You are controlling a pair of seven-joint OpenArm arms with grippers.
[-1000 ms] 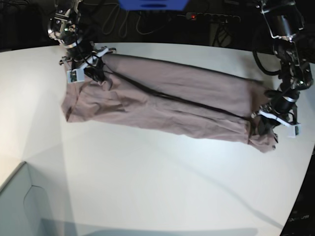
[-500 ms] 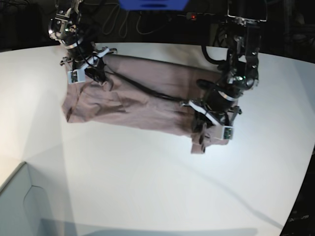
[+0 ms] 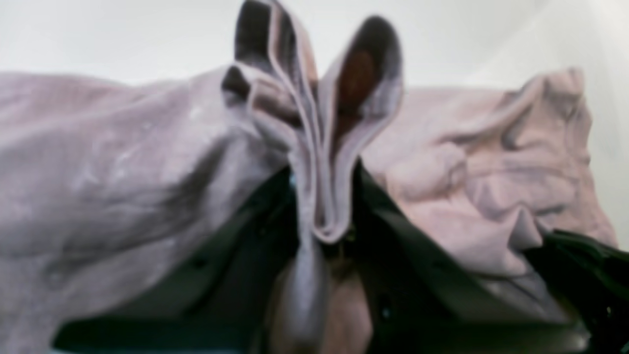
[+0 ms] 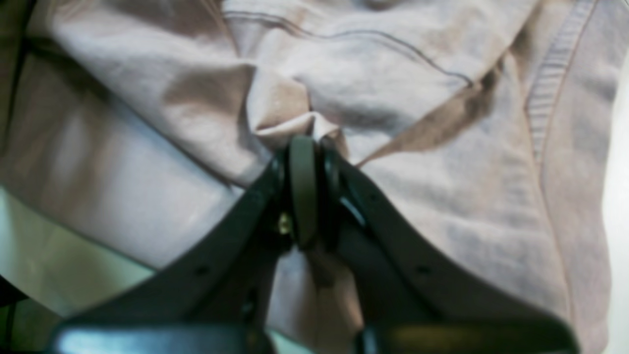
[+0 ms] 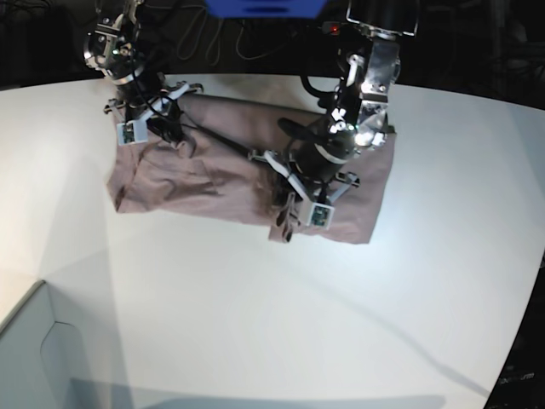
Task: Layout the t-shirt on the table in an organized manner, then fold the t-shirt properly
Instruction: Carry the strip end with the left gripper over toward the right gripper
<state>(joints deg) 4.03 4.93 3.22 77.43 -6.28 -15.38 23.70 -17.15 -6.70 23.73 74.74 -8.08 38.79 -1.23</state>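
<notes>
Base view shows the t-shirt (image 5: 213, 175) spread on the white table (image 5: 255, 324), its long axis running left to right and one end doubled back over the middle. No label or writing can be read on it. The left gripper (image 5: 294, 204) is clamped shut on a bunched fold of hem that sticks up between its jaws. At the far left corner the right gripper (image 5: 166, 128) is likewise closed, a pinch of cloth caught at its tips near the ribbed seam.
</notes>
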